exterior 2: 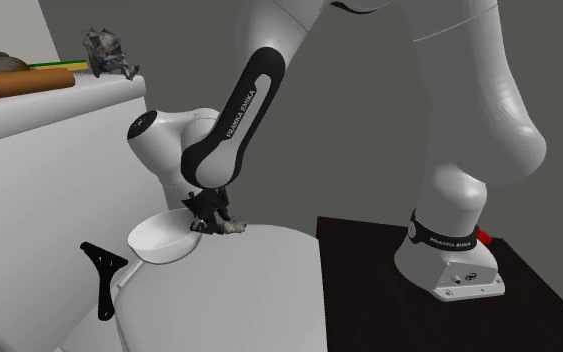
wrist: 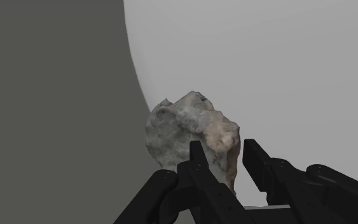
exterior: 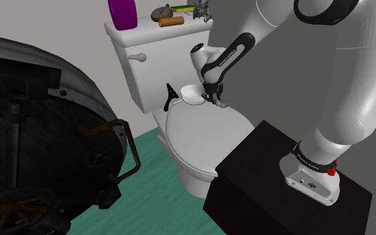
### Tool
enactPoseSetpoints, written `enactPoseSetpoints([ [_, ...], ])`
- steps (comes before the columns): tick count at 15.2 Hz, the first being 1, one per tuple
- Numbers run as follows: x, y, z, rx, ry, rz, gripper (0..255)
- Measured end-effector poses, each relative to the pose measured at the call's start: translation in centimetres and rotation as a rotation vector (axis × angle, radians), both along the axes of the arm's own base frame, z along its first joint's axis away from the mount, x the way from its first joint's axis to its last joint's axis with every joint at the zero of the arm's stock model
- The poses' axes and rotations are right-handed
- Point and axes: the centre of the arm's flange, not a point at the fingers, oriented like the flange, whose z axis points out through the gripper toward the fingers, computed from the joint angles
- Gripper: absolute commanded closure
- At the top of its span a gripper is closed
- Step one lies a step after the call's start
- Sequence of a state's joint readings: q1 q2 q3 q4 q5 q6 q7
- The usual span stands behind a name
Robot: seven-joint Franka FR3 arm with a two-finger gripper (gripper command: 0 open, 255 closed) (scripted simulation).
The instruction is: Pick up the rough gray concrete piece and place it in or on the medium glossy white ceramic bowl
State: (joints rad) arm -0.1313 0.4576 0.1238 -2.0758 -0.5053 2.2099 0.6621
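Now tool (wrist: 224, 146) spread, centre frame, partly astride concrete piece (wrist: 184, 130); likely rigid, rough, heavy: pinch across narrow middle.

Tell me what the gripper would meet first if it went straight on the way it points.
Most likely the gray concrete piece, lying just ahead of the open gripper, slightly off toward one finger, on the white toilet lid. Depth is hard to judge.

The white arm (exterior: 353, 87) rises from its base, bends over high up and reaches down toward the shoulder view's left. Its wrist (exterior 2: 169, 140) tips steeply downward, and the 2 black jaws stand apart.
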Motion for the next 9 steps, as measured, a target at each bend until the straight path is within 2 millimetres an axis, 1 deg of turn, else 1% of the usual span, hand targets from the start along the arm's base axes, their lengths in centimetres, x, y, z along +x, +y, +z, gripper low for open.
enactPoseSetpoints([
  [6, 0.0, 0.0, 0.0, 0.000, -0.001, 0.001, 255],
  [9, 0.0, 0.0, 1.1, 0.000, 0.001, 0.000, 255],
])
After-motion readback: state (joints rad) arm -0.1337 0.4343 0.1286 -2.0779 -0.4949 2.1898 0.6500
